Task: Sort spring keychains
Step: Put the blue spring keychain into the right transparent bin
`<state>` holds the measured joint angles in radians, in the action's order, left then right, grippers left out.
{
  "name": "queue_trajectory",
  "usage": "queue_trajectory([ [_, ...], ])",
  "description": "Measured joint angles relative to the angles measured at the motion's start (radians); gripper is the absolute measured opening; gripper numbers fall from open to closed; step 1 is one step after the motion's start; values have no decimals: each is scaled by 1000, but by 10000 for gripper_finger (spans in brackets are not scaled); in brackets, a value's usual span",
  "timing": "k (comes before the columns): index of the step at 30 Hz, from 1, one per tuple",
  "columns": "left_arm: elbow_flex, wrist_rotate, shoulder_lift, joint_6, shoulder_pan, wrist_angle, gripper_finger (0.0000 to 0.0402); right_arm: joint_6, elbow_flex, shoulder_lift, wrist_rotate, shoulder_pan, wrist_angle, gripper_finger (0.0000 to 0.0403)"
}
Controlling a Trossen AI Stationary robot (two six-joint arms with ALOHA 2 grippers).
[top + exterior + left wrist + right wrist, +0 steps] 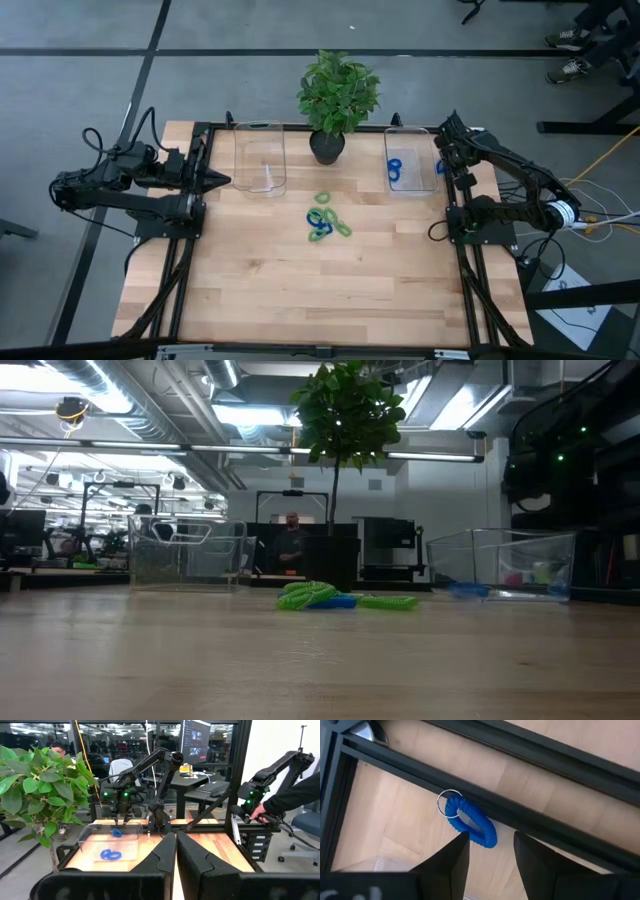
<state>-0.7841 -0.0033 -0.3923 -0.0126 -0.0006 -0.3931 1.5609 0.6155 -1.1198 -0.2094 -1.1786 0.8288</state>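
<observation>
Spread right gripper (490, 851) fingers hover over a blue coiled keychain (470, 822) on the tabletop between the right bin and the black rail; left gripper (222, 181) shut.

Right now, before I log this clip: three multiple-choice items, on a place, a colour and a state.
1. Where does the pile of keychains lie?
A. in the left bin
B. mid-table, in front of the potted plant
C. at the table's near edge

2. What colour are the keychains in the bin by the right arm?
A. green
B. blue
C. both

3. How does the left gripper stand?
A. shut, empty
B. wide open
C. shut on a keychain

Key: B, the high view shows it there; B, only blue shows inside; A, its fingers meet with nothing between.
</observation>
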Motion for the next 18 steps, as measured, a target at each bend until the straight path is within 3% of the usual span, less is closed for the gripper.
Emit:
queue_trajectory([
  [7,0,0,0,0,0,0,8,-158,0,0,-60,0,0,152],
  [18,0,0,0,0,0,0,11,-160,1,-78,-50,24,-10,152],
])
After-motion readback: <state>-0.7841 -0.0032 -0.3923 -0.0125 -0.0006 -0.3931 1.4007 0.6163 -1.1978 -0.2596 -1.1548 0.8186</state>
